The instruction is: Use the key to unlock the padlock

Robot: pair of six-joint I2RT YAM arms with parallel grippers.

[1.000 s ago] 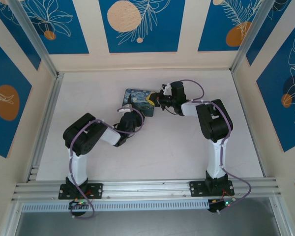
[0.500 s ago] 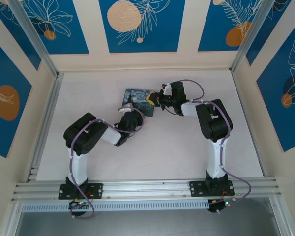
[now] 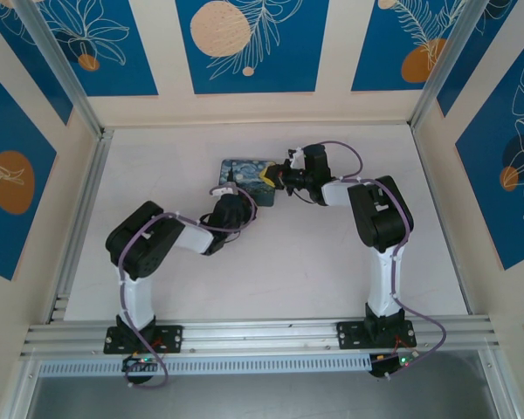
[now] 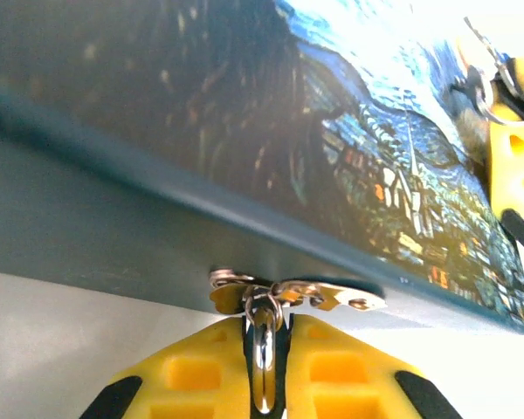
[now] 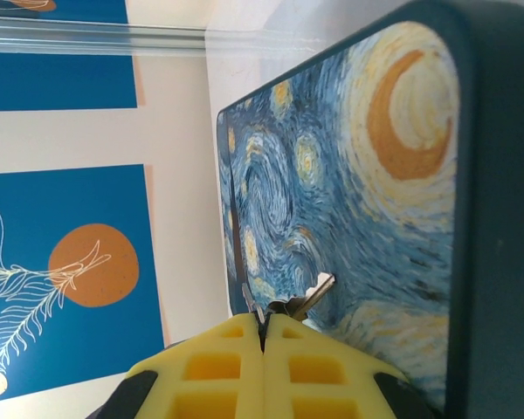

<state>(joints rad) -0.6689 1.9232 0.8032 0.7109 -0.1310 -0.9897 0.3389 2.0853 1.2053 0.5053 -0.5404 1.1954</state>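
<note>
My left tool (image 4: 264, 325) pinches the padlock (image 4: 264, 367) by its silvery shackle, just below the hasp (image 4: 336, 298) of the painted box (image 4: 332, 131); my right tool (image 5: 264, 336), jaws together, grips the key (image 5: 314, 295), its tip poking out just past the fingertips

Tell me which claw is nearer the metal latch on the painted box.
Left. The left claw sits right at the latch, pinching the silvery loop hanging from it; the right claw holds a key over the box lid, farther off.

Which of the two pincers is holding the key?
The right pincer: the key pokes out between its shut fingers. The left pincer pinches a silvery loop at the painted box's edge.
</note>
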